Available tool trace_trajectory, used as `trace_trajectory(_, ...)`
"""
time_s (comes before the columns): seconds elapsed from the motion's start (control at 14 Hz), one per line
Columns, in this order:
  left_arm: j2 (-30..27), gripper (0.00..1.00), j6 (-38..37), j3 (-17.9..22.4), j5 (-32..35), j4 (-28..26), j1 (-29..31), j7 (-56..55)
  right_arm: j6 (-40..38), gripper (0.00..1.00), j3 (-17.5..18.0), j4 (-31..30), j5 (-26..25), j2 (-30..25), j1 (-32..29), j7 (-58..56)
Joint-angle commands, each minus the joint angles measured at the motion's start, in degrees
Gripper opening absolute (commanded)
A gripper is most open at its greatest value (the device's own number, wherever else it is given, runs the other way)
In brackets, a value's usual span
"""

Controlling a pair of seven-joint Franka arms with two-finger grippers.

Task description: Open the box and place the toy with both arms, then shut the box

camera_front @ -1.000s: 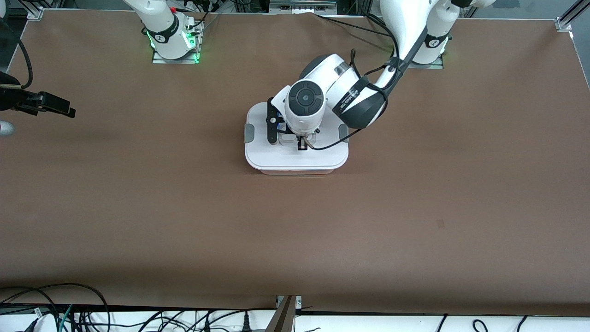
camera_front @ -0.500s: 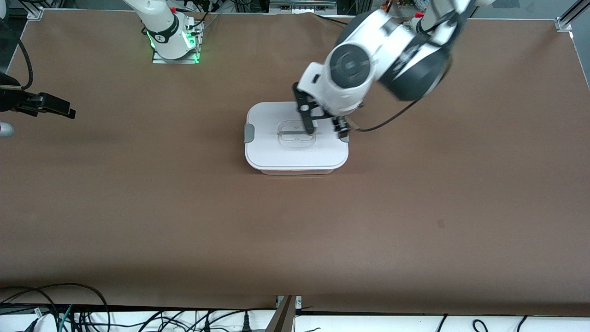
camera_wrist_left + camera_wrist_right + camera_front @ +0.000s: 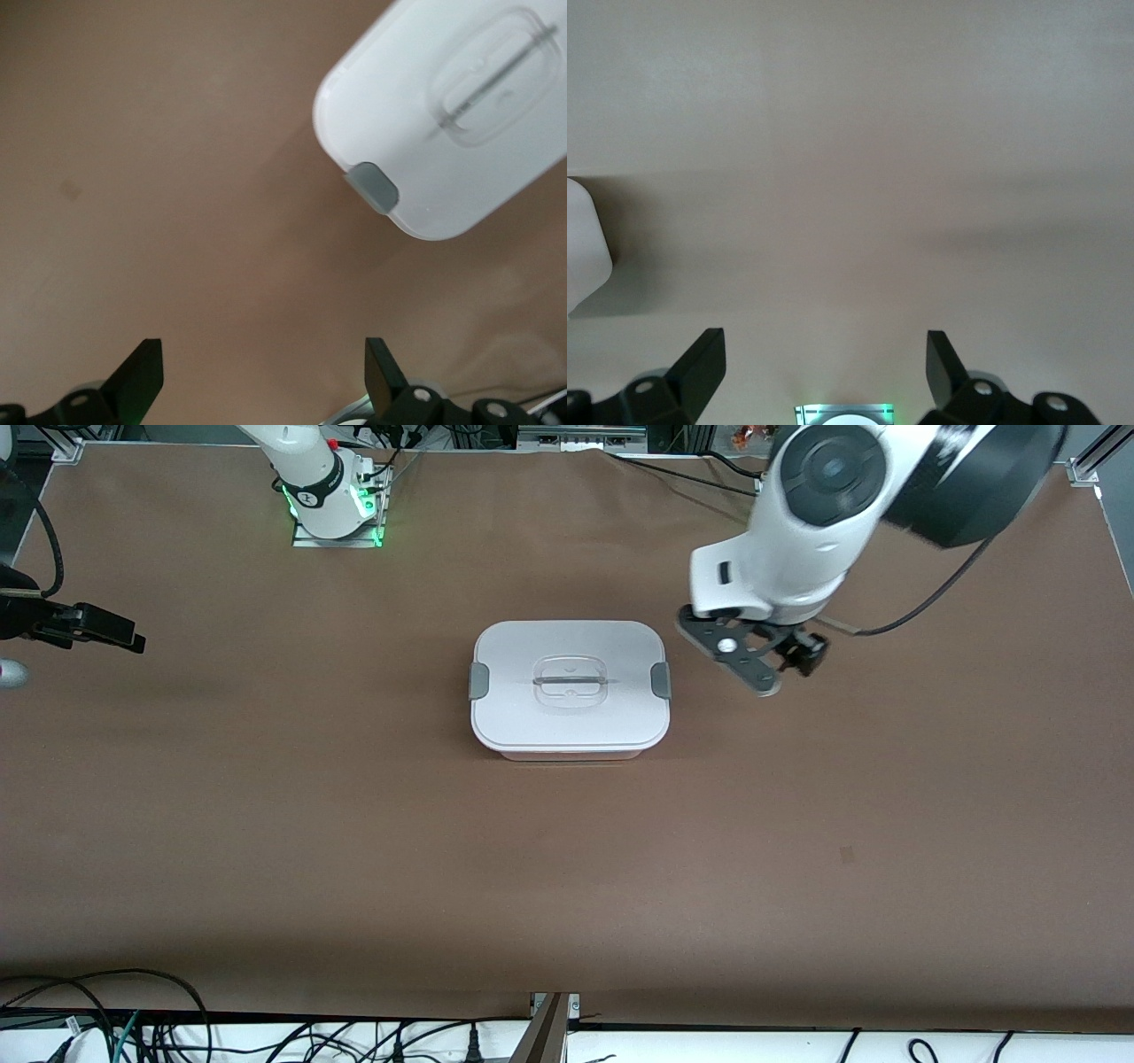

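The box (image 3: 570,689) sat mid-desk (image 3: 354,824), lid on and both grey clips down, so any toy inside was hidden. The left gripper (image 3: 769,657) hung over bare desk beside the box, jaws open and empty. The right gripper (image 3: 824,363), jaws open, waited at the desk's edge, mostly cut off.

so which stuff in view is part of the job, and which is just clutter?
Job:
- box, lid on, both grey clips down
- left gripper, open, over bare table beside the box
- right gripper, open, waiting at the right arm's end
- toy: not visible

Clutter:
- cables off the table's near edge
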Motion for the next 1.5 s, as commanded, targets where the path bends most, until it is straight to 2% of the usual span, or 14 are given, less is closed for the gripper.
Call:
trace_trajectory(0.0,-4.39,1.00,-0.49,-0.17,1.00,-1.35,7.58,-7.59,-0.30,1.00,-0.14,1.18,0.62,0.60,0.08,-0.70)
trace_trajectory(0.29,-4.57,1.00,1.43,0.44,0.57,-2.48,17.52,-8.33,-0.30,1.00,-0.14,1.18,0.62,0.60,0.08,-0.70)
trace_trajectory(0.36,-6.58,1.00,2.84,0.62,0.56,-5.62,18.33,-8.41,-0.30,1.00,-0.14,1.18,0.62,0.60,0.08,-0.70)
trace_trajectory(0.5,-12.89,1.00,8.36,4.90,0.12,-14.49,18.25,-8.67,-0.30,1.00,-0.14,1.18,0.62,0.69,0.08,-0.70)
trace_trajectory(0.64,-18.87,1.00,16.35,6.41,-0.66,-23.19,18.16,-8.15,-0.22,1.00,-0.14,1.18,0.62,0.69,0.08,-0.61)
trace_trajectory(0.71,-21.25,1.00,18.91,6.68,-1.54,-25.75,18.16,-8.06,-0.22,1.00,-0.14,1.18,0.62,0.69,0.08,-0.69)
trace_trajectory(0.79,-21.97,1.00,19.98,6.68,-3.11,-26.74,18.07,-7.71,-0.22,1.00,-0.14,1.18,0.62,0.69,0.08,-0.61)
trace_trajectory(1.43,-20.31,1.00,15.69,5.54,-2.78,-25.17,18.07,-8.58,-0.04,1.00,-0.14,1.18,0.71,0.69,-0.01,-0.61)
